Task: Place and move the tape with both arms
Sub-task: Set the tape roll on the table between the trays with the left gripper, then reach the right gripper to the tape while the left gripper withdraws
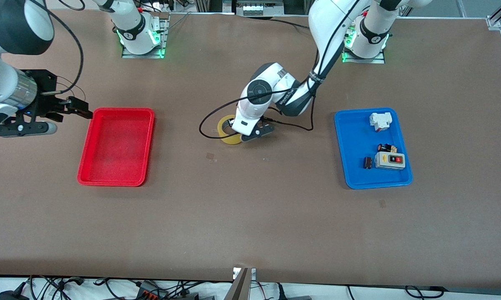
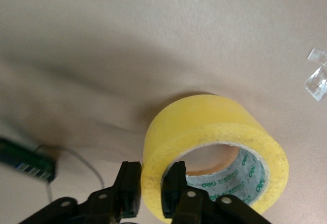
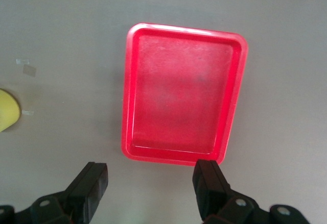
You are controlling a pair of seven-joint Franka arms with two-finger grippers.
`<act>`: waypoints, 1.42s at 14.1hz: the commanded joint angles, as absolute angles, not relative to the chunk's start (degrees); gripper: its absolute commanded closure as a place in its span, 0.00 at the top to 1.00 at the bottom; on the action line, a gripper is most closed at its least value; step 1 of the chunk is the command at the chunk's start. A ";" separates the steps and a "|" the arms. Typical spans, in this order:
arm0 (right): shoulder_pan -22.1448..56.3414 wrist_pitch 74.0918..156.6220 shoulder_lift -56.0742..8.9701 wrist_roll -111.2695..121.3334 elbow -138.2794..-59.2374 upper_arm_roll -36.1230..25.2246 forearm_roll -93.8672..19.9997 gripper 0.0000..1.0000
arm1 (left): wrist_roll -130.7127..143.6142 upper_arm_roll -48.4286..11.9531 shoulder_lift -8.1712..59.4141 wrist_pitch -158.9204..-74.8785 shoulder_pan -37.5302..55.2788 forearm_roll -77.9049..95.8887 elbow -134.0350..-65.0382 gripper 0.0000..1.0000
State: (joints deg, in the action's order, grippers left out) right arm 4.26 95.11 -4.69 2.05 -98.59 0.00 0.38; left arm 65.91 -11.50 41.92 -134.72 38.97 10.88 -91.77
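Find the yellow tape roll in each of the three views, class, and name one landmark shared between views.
Front view: tape mid-table, partly under the left pincer.
Left wrist view: tape at the lower right, wall pinched.
Right wrist view: tape, a sliver at the edge.
Shared landmark: red tray.

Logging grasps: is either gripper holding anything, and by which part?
The left gripper pinches the tape by its ring wall, one finger inside the hole. The right gripper is open, empty.

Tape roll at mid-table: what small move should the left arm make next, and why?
Probably a release. The left pincer is closed across the wall of the tape, one finger inside the hole and one outside, with the roll on the table between the trays. The right pincer waits open by the red tray.
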 commanded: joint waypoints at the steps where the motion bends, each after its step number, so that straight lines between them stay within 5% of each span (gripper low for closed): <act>1: 5.71 94.83 -5.97 1.67 -98.52 -0.09 1.06 1.00 | 66.36 -10.46 42.37 -134.30 38.50 10.90 -89.91 1.00; 7: 12.03 96.84 -11.33 1.41 -98.52 -0.09 -2.71 1.00 | 66.01 -5.19 29.47 -120.35 33.59 5.28 -90.26 1.00; 14: 27.31 110.80 -22.83 -15.78 -98.70 -0.09 -3.34 1.00 | 46.00 -5.27 19.61 -96.36 16.99 3.96 -91.05 1.00; 20: 38.93 124.62 -33.13 -30.14 -98.70 -0.09 -4.39 1.00 | 22.99 -6.68 8.46 -87.38 2.83 3.87 -94.66 1.00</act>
